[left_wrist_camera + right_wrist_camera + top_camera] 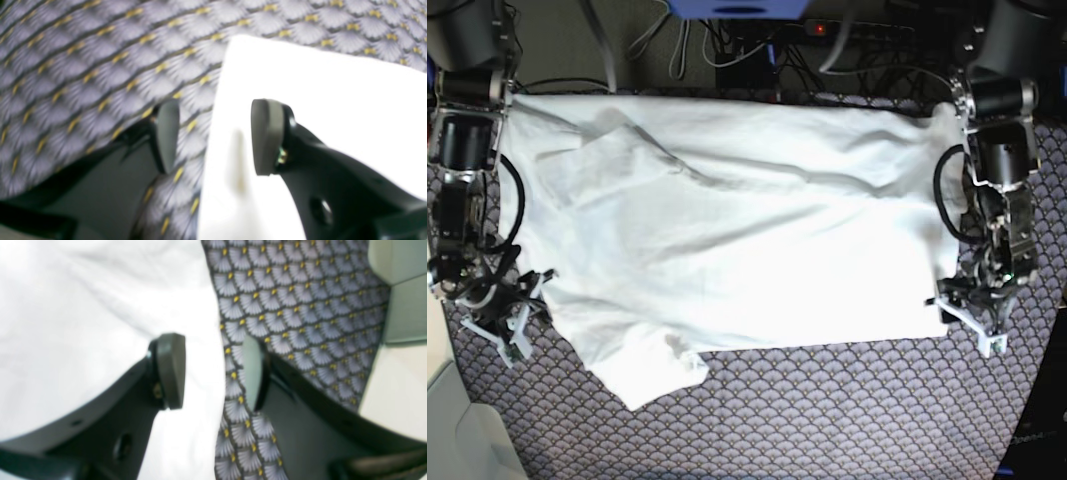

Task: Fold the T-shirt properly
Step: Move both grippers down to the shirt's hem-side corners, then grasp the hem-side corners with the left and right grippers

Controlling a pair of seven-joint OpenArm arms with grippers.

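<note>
No readable writing or labels anywhere. White T-shirt (737, 230) spread flat and rumpled across scallop-patterned tablecloth (827, 410), soft cotton, one sleeve sticking out at the near edge, bare cloth open along the near side. Left gripper (213, 136) and right gripper (213, 370) both part open astride opposite shirt edges, grasping nothing.

I see the T-shirt (727, 220), plain white, spread wide and mostly flat, soft wrinkles across the middle, one sleeve folded over on top, another sleeve sticking out at my near edge
</note>
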